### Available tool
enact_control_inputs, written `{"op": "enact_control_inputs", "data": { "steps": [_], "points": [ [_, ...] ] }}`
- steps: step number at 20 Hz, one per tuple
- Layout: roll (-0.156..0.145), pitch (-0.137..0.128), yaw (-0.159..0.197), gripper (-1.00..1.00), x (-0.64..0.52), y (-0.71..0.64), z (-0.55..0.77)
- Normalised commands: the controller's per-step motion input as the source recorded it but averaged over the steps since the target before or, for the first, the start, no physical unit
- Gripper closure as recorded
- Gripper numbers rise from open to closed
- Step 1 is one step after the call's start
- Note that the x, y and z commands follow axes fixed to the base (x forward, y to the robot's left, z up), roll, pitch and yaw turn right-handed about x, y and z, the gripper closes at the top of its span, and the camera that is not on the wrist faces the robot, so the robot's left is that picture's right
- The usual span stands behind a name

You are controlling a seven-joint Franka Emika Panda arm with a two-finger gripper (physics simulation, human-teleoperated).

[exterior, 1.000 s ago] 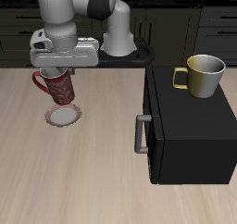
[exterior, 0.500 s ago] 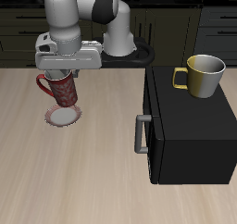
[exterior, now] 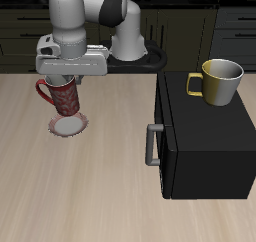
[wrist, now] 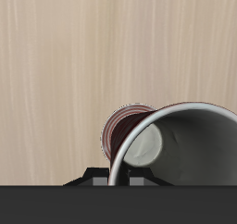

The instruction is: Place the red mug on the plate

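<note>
The gripper [exterior: 70,74] is clamped on the rim of the red mug [exterior: 66,96], holding it upright with its loop handle pointing away from the black cabinet [exterior: 203,136]; over the last second it has barely moved the mug, which still hangs directly over the plate [exterior: 69,125] rather than off to one side; in the wrist view the mug's wide grey-white mouth [wrist: 190,144] fills the foreground and the plate [wrist: 120,133] peeks out beneath it, only partly covered, so the alignment looks close but perhaps not centred; whether the base touches the plate cannot be told; the placement seems nearly ready for a straight lowering; the yellow-olive mug [exterior: 221,82] stands untouched on the cabinet, well apart
</note>
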Motion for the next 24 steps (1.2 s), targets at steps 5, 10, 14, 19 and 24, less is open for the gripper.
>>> {"op": "enact_control_inputs", "data": {
  "steps": [5,10,14,19,24],
  "points": [
    [-0.02,0.023,-0.001,1.0,0.04,-0.13,-0.1],
    [-0.023,0.042,-0.003,1.0,0.08,-0.1,-0.19],
    [0.008,0.052,-0.003,1.0,0.03,0.04,-0.25],
    [0.011,0.029,0.012,1.0,-0.02,0.04,-0.18],
    [-0.001,0.051,0.001,1.0,0.03,0.0,-0.15]
  ]
}}
